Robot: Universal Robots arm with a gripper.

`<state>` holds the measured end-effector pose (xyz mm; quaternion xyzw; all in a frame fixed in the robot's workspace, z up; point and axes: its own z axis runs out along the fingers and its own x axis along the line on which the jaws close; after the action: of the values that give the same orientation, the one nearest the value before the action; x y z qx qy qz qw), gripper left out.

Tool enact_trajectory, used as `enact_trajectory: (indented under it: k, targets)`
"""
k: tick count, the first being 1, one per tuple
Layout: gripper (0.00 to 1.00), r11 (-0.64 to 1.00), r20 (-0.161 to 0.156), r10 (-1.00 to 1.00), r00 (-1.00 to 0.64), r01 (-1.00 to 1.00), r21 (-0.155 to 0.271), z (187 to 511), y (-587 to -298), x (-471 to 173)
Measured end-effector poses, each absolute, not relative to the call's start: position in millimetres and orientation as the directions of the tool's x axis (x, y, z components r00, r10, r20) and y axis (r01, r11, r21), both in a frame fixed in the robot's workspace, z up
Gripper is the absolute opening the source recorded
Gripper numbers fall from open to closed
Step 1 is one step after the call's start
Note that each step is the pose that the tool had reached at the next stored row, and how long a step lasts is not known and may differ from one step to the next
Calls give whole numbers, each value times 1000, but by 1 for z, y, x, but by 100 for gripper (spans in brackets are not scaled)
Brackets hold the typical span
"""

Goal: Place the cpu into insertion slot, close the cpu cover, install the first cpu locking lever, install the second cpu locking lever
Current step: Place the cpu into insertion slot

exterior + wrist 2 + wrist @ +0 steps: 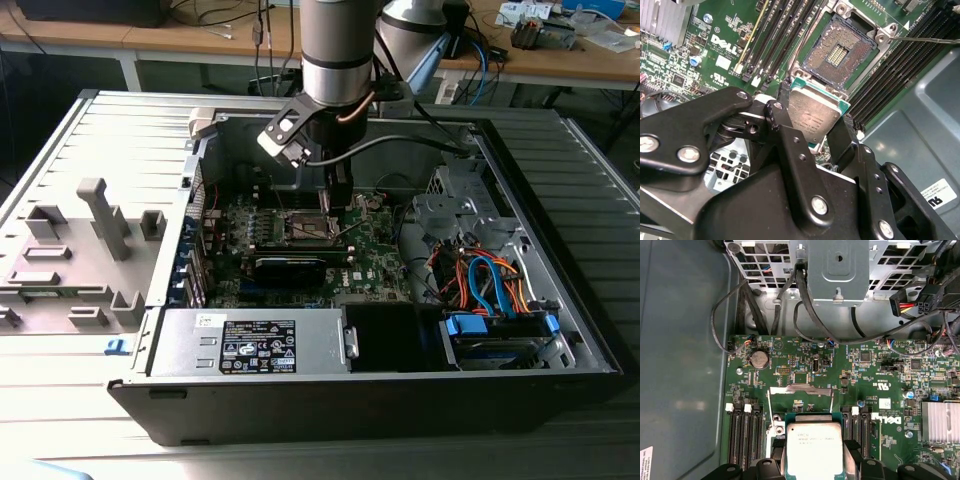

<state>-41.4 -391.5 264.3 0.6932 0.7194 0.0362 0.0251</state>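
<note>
Silvery cpu [815, 112], clamped in claw [811, 122], hangs over bare insertion slot [840, 52].

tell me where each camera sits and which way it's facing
Exterior view: off the arm, above and outside the open computer case, looking down into it; the arm and the pincer show over the green circuit board.
Second wrist view: on the arm behind the pincer, looking along its fingers at the cpu they grip and the open insertion slot beyond.
First wrist view: on the arm, looking down past the fingertips across the board at the open cpu cover.
Shared: both wrist views show the gripped cpu.
</note>
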Motion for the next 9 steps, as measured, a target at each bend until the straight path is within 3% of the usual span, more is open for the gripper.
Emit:
enact_trajectory:
  k: [9]
  targets:
    - [55,37,13,999,-38,996,87,262,-391,-50]
